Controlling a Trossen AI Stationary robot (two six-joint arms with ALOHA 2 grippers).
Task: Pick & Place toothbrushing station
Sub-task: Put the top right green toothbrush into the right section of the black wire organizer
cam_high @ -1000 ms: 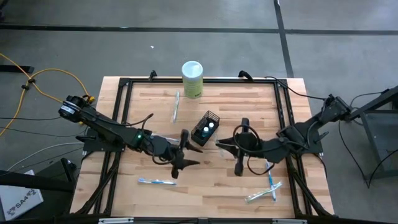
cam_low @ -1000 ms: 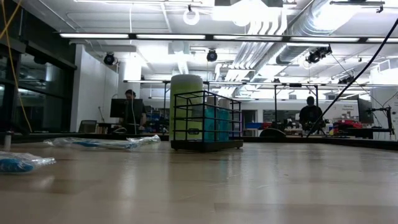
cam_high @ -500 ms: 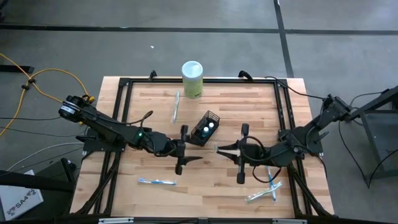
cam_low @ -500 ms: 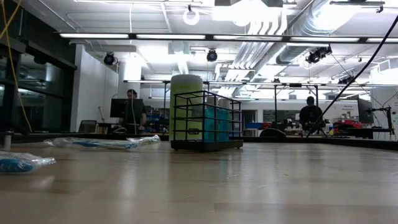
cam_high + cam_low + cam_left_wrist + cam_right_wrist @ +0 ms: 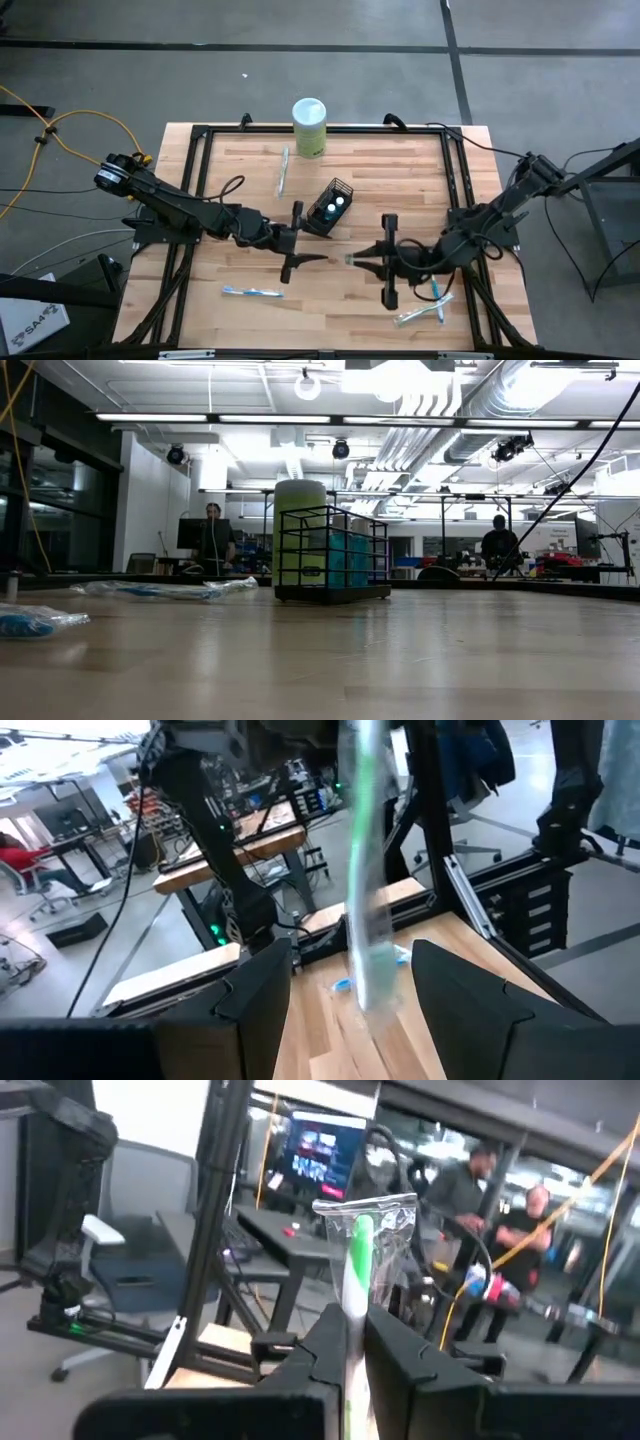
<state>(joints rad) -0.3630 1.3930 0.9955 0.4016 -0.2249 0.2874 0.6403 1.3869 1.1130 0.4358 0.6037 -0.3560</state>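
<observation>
Right end effector [image 5: 352,259], at 5 o'clock from the wire-mesh holder [image 5: 331,207], pinches a wrapped green toothbrush [image 5: 356,1270] upright for handover; left end effector [image 5: 314,235] gapes empty beside it.

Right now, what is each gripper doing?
Left gripper: open, empty.
Right gripper: shut on a green-handled toothbrush in clear plastic wrapper.

Left arm: reaches in from the table's left edge toward the middle, high over the wood.
Left gripper [image 5: 297,243]: fingers [image 5: 262,990] spread wide apart, nothing clamped.
Right arm: bends in from the right edge, forearm pointing left.
Right gripper [image 5: 352,259]: fingers [image 5: 330,1338] pinched nearly together.
</observation>
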